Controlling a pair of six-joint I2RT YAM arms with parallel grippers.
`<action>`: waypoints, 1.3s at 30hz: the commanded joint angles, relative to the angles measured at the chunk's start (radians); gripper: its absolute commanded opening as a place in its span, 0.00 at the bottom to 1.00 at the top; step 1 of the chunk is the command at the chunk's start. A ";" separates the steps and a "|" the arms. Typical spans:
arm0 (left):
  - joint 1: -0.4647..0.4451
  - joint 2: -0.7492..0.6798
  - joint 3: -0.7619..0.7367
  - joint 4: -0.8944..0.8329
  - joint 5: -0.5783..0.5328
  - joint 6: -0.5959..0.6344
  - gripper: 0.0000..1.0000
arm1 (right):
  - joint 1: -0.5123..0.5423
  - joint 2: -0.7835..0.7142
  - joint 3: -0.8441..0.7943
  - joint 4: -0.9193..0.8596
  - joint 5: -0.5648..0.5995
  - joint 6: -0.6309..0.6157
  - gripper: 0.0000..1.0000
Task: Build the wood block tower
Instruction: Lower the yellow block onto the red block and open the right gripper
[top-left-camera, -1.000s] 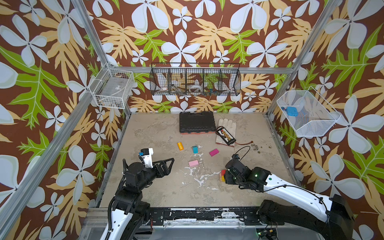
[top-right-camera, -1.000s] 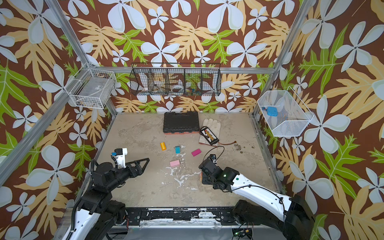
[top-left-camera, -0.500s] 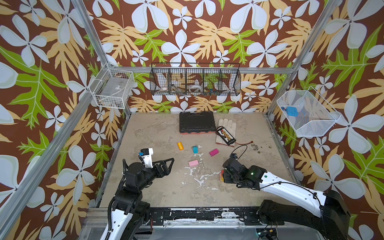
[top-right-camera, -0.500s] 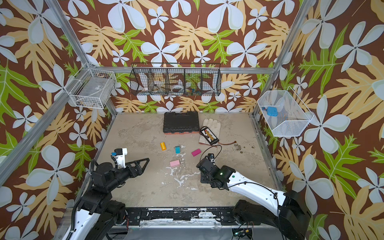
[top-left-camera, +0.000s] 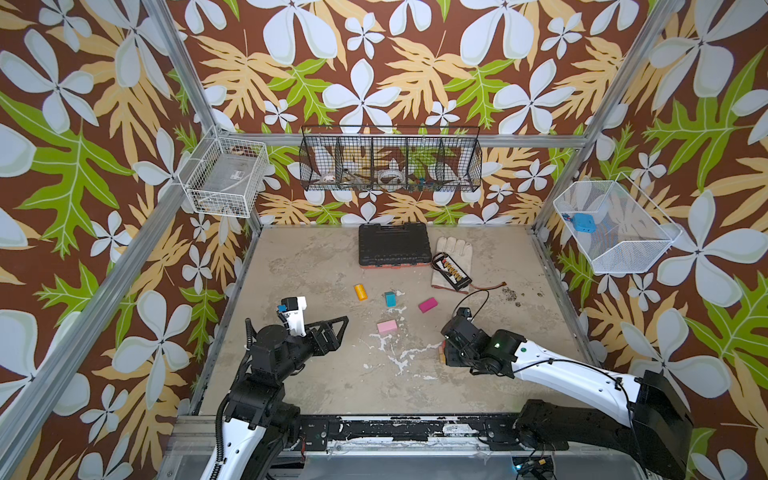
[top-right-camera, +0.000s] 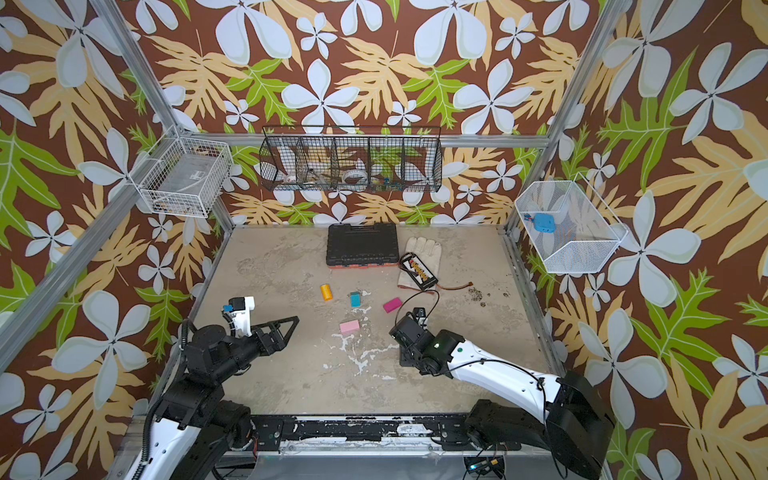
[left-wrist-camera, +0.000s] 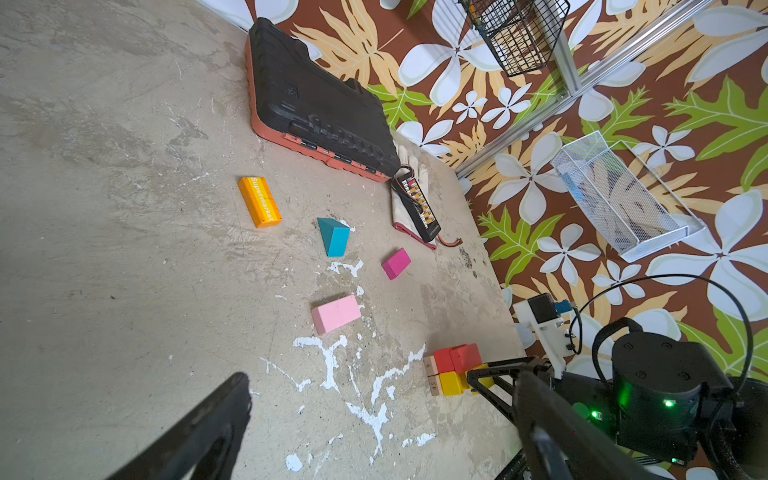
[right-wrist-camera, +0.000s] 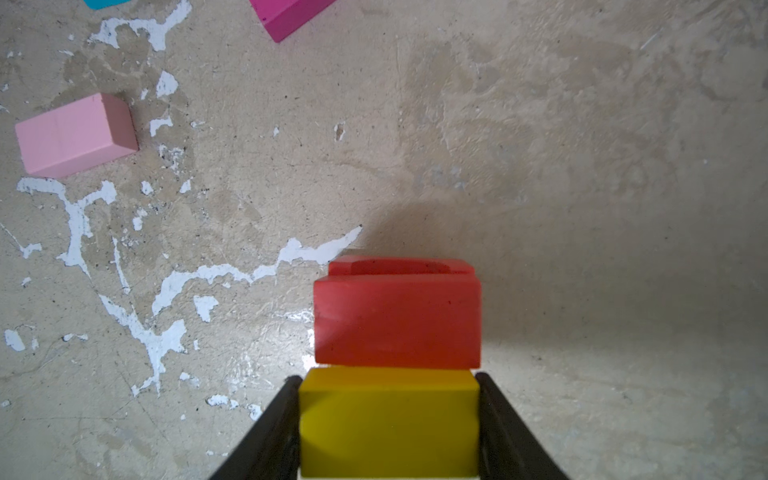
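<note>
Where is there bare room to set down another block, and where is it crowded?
Bare: far left corner beside the tool case; near strip along the front rail. Crowded: centre, with orange block, teal block, magenta block, pink block; and the stack, its yellow block in the right pincer.

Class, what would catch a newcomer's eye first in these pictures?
The loud flower-and-leaf wallpaper on every wall strikes first. Then the bright loose blocks in the middle of the table: orange block, teal block, magenta block, pink block. Front right, the right gripper grips a yellow block next to a red block.
</note>
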 joint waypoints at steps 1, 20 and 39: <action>-0.001 0.000 0.000 0.022 -0.001 -0.001 1.00 | 0.001 0.007 0.002 0.010 0.021 -0.005 0.59; -0.002 0.000 0.000 0.023 0.000 -0.001 1.00 | 0.001 0.024 -0.013 0.016 0.040 0.000 0.68; 0.000 -0.002 -0.002 0.023 0.002 -0.002 1.00 | 0.001 0.008 -0.023 0.032 0.031 0.008 0.65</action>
